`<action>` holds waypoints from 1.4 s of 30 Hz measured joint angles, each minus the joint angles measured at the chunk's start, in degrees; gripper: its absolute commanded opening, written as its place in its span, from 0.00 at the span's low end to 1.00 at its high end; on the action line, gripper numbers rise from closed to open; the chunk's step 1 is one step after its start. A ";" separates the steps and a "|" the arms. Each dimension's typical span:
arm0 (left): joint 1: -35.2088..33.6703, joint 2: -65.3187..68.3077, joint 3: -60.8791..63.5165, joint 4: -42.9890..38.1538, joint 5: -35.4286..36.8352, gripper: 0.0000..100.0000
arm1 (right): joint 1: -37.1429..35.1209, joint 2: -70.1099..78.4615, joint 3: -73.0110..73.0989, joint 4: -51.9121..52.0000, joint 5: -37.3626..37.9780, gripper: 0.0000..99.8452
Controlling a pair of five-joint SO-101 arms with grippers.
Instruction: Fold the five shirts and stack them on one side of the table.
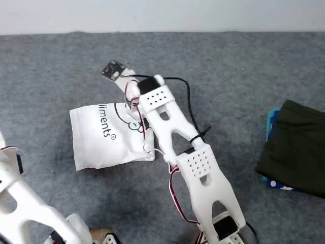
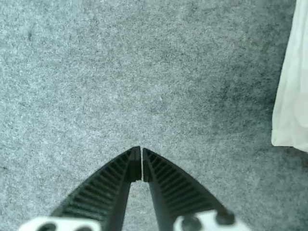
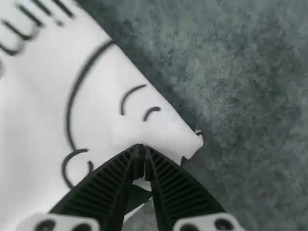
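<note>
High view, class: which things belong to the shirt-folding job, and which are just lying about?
Job:
white shirt, pinched by the right gripper
dark shirt lying on blue fabric
left gripper, shut

Just there:
grey table cover
black cable along the right arm

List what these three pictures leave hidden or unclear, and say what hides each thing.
- High view: the right arm covers part of the white shirt and its print.
- High view: the dark shirt is cut off by the picture's edge. The pile beneath it, with blue cloth peeping out, cannot be counted.
- Right wrist view: the right claw hides the shirt corner under it, and the lettering is blurred.
</note>
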 measured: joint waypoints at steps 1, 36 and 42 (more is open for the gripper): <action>0.00 0.00 0.00 0.00 0.00 0.01 | 0.62 0.53 -0.09 0.00 -0.18 0.01; 0.00 0.00 0.00 0.00 0.00 0.01 | -3.69 -18.02 11.52 21.71 -7.30 0.01; 0.00 0.00 0.00 0.00 0.00 0.01 | -6.77 -20.48 23.65 21.71 -7.30 0.01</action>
